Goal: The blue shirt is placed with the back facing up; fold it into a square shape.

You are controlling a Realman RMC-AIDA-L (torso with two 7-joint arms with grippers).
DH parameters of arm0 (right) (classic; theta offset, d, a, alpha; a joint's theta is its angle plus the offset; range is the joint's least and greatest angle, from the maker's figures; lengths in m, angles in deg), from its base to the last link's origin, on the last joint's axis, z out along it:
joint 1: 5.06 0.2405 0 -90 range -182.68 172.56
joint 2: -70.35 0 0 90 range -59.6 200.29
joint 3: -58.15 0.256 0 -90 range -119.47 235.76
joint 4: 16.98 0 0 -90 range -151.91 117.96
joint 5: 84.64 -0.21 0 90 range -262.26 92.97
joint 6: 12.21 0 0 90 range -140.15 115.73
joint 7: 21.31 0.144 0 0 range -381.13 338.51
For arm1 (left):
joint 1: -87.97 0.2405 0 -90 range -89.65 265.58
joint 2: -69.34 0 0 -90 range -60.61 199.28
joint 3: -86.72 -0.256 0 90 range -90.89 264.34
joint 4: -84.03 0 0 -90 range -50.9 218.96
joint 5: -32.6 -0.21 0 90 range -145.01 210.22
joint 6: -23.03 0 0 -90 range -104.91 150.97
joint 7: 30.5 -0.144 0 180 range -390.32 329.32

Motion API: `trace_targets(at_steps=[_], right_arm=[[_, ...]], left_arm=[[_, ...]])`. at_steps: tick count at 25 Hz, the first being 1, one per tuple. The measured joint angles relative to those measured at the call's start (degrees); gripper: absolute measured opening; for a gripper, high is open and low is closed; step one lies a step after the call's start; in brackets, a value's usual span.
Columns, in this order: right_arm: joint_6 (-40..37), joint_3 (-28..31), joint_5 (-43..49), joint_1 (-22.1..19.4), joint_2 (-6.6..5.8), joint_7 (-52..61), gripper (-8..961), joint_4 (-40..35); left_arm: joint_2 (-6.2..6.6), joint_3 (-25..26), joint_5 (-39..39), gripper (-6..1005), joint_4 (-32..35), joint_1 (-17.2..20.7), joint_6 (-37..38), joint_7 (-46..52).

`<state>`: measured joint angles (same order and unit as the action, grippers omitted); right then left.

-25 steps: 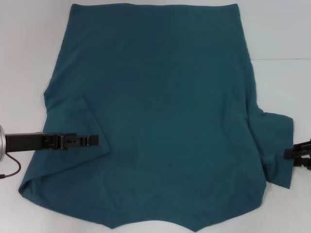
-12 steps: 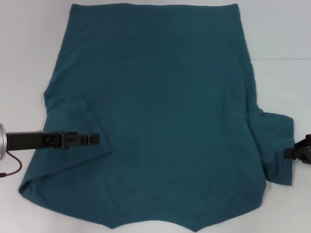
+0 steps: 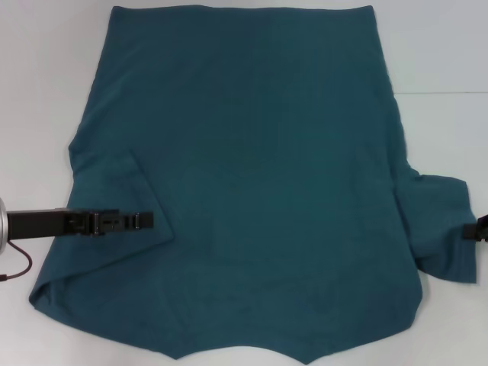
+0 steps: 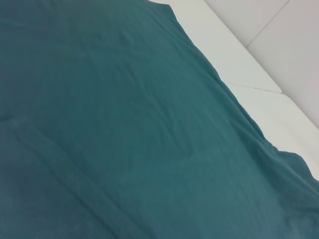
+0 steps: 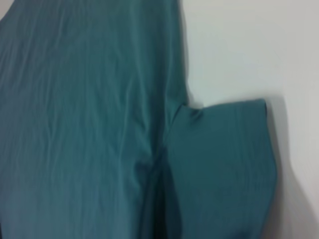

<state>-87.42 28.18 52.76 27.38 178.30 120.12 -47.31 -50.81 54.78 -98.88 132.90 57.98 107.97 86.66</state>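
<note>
The blue shirt (image 3: pixel 252 175) lies spread flat on the white table, hem at the far side and neckline at the near edge. Its left sleeve (image 3: pixel 114 198) is folded in over the body. My left gripper (image 3: pixel 146 220) reaches in from the left, low over that folded sleeve near its corner. The left wrist view holds only the shirt's fabric (image 4: pixel 124 129) and the table beyond it. At the right edge of the head view my right gripper (image 3: pixel 479 230) is shut on the outer edge of the right sleeve (image 3: pixel 442 229), which is drawn out sideways. The right wrist view shows that sleeve (image 5: pixel 224 164) spread out.
The white table (image 3: pixel 46 91) shows bare on both sides of the shirt. A seam line (image 3: pixel 442 93) runs across the tabletop at the far right. A red cable (image 3: pixel 17 267) hangs from the left arm near the table's left edge.
My right gripper has drawn back to the right, and the right sleeve has stretched out with it. The left gripper has stayed where it was.
</note>
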Motion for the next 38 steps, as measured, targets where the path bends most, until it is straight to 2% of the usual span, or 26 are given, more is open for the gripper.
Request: trace_targets(at_steps=[4, 10, 18, 26, 38], right_arm=[[-0.87, -0.33, 0.27, -0.01, -0.93, -0.54, 21, -1.55], [-4.28, -0.35, 0.49, 0.44, -3.71, 0.66, 22, -1.91], [-7.60, -0.53, 2.97, 2.35, -5.61, 1.99, 21, -2.40], [-8.25, -0.85, 4.70, 3.93, -6.23, 3.34, 21, -5.12], [-5.77, -0.59, 4.54, 5.97, -6.01, 5.04, 22, -5.94]], left_arm=[[0.04, 0.08, 0.00, 962, 0.00, 0.18, 0.24, 0.22], [0.08, 0.12, 0.00, 962, 0.28, 0.34, 0.44, 0.44], [0.08, 0.13, 0.00, 962, 0.35, 0.22, 0.63, 0.80], [0.08, 0.13, 0.00, 961, 0.44, 0.38, 0.88, 1.16], [0.00, 0.13, 0.00, 961, 0.44, -0.04, 1.19, 1.94]])
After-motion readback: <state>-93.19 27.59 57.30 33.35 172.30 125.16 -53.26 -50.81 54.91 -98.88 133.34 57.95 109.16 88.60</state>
